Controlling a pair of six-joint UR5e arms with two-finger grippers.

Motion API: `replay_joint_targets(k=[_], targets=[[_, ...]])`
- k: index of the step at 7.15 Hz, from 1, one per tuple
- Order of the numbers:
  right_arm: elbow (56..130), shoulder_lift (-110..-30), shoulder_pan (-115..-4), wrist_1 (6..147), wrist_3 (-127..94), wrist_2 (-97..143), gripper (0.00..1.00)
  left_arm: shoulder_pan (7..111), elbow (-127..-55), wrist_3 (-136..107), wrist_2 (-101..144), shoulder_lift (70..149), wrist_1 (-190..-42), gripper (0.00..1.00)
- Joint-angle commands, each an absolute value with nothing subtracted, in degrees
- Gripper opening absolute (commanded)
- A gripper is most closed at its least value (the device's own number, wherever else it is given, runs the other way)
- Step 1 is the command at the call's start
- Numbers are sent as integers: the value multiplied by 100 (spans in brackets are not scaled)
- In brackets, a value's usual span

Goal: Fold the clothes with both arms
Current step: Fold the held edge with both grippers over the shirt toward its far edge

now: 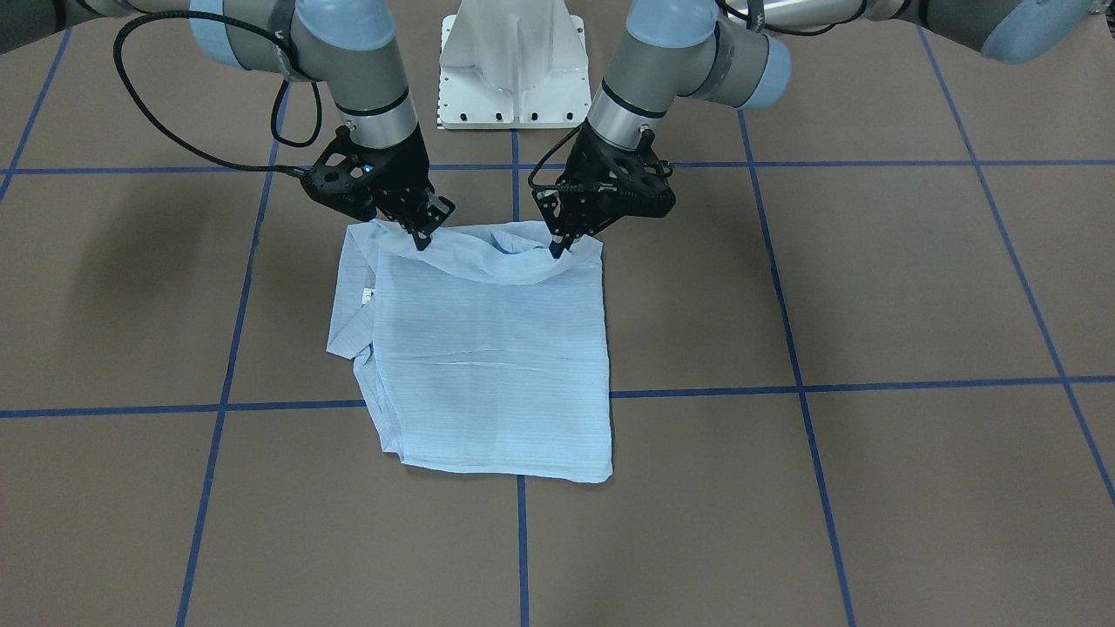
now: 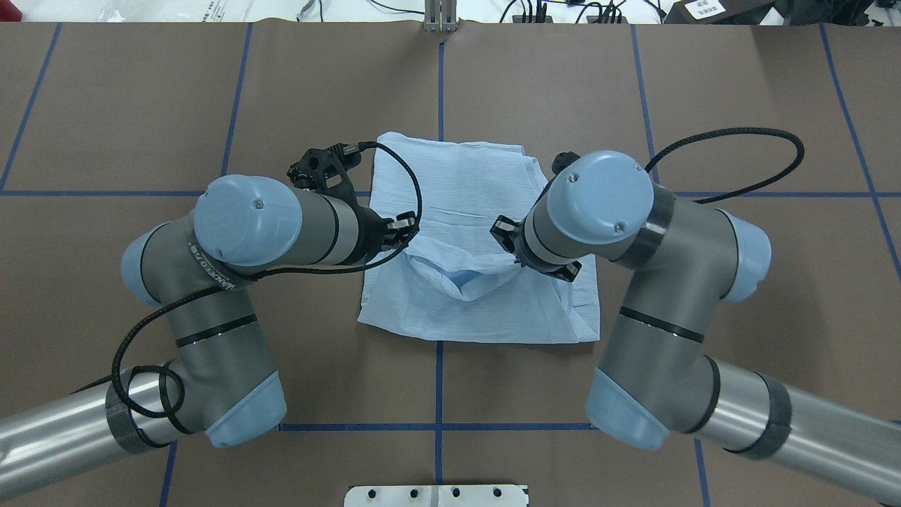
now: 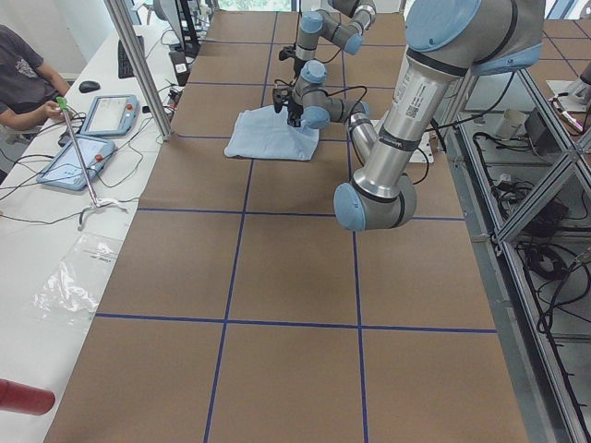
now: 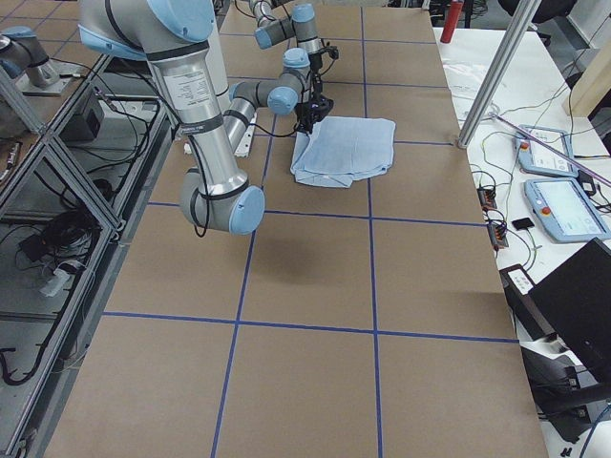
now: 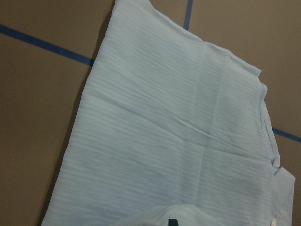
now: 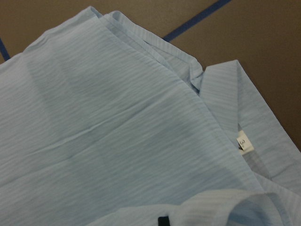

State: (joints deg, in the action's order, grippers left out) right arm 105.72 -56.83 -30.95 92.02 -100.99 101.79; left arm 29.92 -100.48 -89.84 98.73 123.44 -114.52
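mostly done, by the look of it: striped shirt (image 1: 488, 366) down to a layered rectangle on the brown table (image 1: 871, 287), just in front of the base (label side sticking out a little). left gripper (image 1: 557, 248) and right gripper (image 1: 424, 237) each clamped on the base-side edge, raised slightly. probably one last fold-over left, then letting go.

Brown table (image 1: 871, 287), blue tape grid (image 1: 871, 386). Off its operator-side edge: two tablets (image 3: 106, 115), a person (image 3: 18, 74), plastic bag (image 3: 74, 281), red cylinder (image 3: 23, 399).
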Motion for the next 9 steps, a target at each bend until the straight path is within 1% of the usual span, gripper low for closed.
replay_joint_targets(k=[1, 2, 3, 4, 5, 7, 9], targets=[[9750, -5152, -3557, 9185, -9679, 10404, 0, 3347, -9818, -8852, 10062, 12384, -11733, 0], [9521, -5011, -3768, 9185, -9390, 10545, 0, 3436, -9548, -8851, 10107, 12514, -11899, 0], [9292, -4905, -3892, 9176, -9178, 10582, 0, 3489, -9058, -8842, 10107, 12907, -11909, 0], [9012, -4765, -3989, 9167, -8967, 10652, 0, 3559, -8792, -8850, 10107, 13085, -11996, 0], [8765, -4642, -4025, 9106, -8887, 10696, 0, 3594, -8780, -8842, 10107, 13096, -12058, 0], [8203, -4614, -4113, 8414, -8842, 10696, 0, 3735, -8658, -8816, 10107, 13113, -12076, 0], [7973, -4431, -4139, 8279, -8816, 10696, 0, 3832, -8526, -8815, 10107, 13122, -12154, 0]])
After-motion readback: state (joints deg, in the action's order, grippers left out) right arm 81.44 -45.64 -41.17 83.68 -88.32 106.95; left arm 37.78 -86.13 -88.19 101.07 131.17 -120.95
